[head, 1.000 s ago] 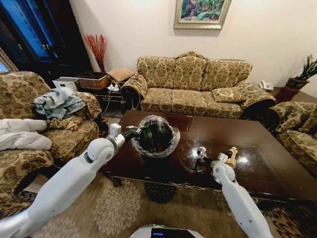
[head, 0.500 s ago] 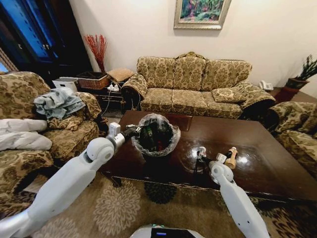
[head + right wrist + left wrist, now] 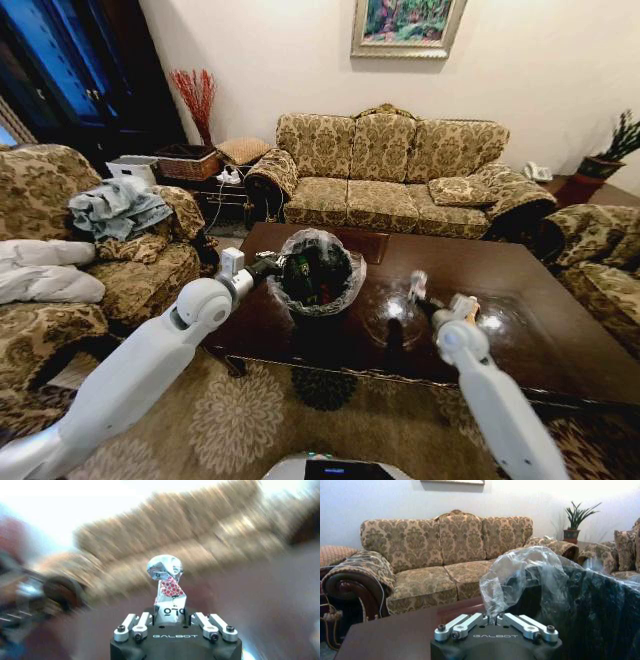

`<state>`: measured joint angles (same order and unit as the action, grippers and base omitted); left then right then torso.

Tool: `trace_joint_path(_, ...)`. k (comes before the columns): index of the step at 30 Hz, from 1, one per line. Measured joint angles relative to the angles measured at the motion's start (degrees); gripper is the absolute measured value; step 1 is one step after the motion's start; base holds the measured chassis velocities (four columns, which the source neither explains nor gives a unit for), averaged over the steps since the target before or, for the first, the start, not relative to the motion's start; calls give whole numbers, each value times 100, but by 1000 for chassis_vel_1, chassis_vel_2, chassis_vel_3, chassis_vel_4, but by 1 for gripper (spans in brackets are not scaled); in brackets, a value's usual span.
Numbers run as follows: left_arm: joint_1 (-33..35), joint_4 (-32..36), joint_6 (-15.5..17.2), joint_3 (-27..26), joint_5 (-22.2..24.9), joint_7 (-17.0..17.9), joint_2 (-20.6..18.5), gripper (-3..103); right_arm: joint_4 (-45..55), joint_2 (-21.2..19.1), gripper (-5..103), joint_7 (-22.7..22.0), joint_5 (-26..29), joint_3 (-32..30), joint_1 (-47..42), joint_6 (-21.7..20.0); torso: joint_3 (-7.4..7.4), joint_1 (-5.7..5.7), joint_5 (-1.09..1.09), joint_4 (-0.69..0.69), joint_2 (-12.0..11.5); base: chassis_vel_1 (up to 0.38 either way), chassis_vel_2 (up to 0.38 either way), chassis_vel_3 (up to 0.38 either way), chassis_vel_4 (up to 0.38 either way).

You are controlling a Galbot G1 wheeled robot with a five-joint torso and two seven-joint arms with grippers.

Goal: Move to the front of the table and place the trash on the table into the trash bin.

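Patterned sofas ring the room, and between them stands the table (image 3: 560, 340), dark and glossy, with the robot drawn up at its near long edge. On its left half sits the trash bin (image 3: 318, 275), its clear liner (image 3: 520, 573) billowing over the rim; dark bottle-like shapes show inside, so some of the trash seems to be in already. The left gripper (image 3: 268, 266) is at the bin's left rim, and in the left wrist view its fingers are pressed together on a fold of the liner, most likely to steady the light bin and hold its mouth open while the other arm delivers. The right gripper (image 3: 428, 300) is raised above the table's middle, to the right of the bin and apart from it, pinching the silver-grey can (image 3: 167, 588) by its lower end so that its crumpled, shiny top stands clear of the fingers; that grip leaves the can free to drop once it is let go over the opening. The right wrist view is smeared, which suggests that the arm is swinging. A tan bottle-shaped piece (image 3: 470, 310) lies on the table just beyond the right wrist, not yet collected. Judging by this, the work is well along: one piece is in transit and one is waiting.
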<state>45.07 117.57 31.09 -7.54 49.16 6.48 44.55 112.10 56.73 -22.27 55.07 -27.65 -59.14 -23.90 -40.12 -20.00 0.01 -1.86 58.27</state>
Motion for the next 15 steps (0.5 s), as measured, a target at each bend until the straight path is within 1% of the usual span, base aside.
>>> trace_joint_path(1, -10, -14, 28, 23, 5, 0, -1, 4, 235, -170, 35, 182, 10, 15, 72, 85, 0, 0, -1, 0, 0, 0, 0, 0, 0)
trace_joint_path(2, -23, -45, 70, 66, 15, -2, 0, 4, 559, -445, 35, 497, 26, 105, 245, 214, 0, 0, -1, 0, 0, 0, 0, 0, 0)
trace_joint_path(3, -36, -75, 89, 95, 30, -3, 3, 4, 706, -596, 35, 662, 47, 191, 367, 260, 0, 0, -2, 0, 0, 0, 0, 0, 0)
trace_joint_path(4, -36, -75, 89, 95, 30, -3, 3, 4, 706, -596, 35, 662, 47, 191, 367, 260, 0, 0, -2, 0, 0, 0, 0, 0, 0)
trace_joint_path(5, -60, -122, 122, 140, 89, 4, 9, 4, 941, -825, 35, 895, 151, 363, 630, 304, 0, 0, -1, 0, 0, 0, 0, 0, 0)
trace_joint_path(7, -141, -190, 215, 208, 266, 42, 15, 4, 1216, -1098, 35, 1208, 453, 634, 1071, 300, 0, 0, -1, -1, 0, 0, 0, 0, 0)
trace_joint_path(8, -141, -190, 215, 208, 266, 42, 15, 4, 1216, -1098, 35, 1208, 453, 634, 1071, 300, 0, 0, -1, -1, 0, 0, 0, 0, 0)
trace_joint_path(9, -237, -259, 258, 261, 353, 59, 19, 4, 1360, -1257, 35, 1418, 659, 844, 1347, 231, 0, 0, -2, -2, 0, 0, 0, 0, 0)
trace_joint_path(11, -405, -362, 304, 308, 424, 67, 26, 4, 1490, -1426, 35, 1709, 857, 1232, 1707, 120, 0, 0, -3, 0, 0, 0, 0, 0, 0)
trace_joint_path(12, -405, -362, 304, 308, 424, 67, 26, 4, 1490, -1426, 35, 1709, 857, 1232, 1707, 120, 0, 0, -3, 0, 0, 0, 0, 0, 0)
trace_joint_path(13, -455, -387, 320, 315, 449, 66, 27, 4, 1499, -1455, 35, 1764, 890, 1407, 1817, 108, 0, 0, -2, 0, 0, 0, 0, 0, 0)
trace_joint_path(15, -541, -442, 342, 352, 492, 53, 39, 4, 1451, -1451, 35, 1818, 910, 1969, 2130, 124, 0, 0, -2, 0, 0, 0, 0, 0, 0)
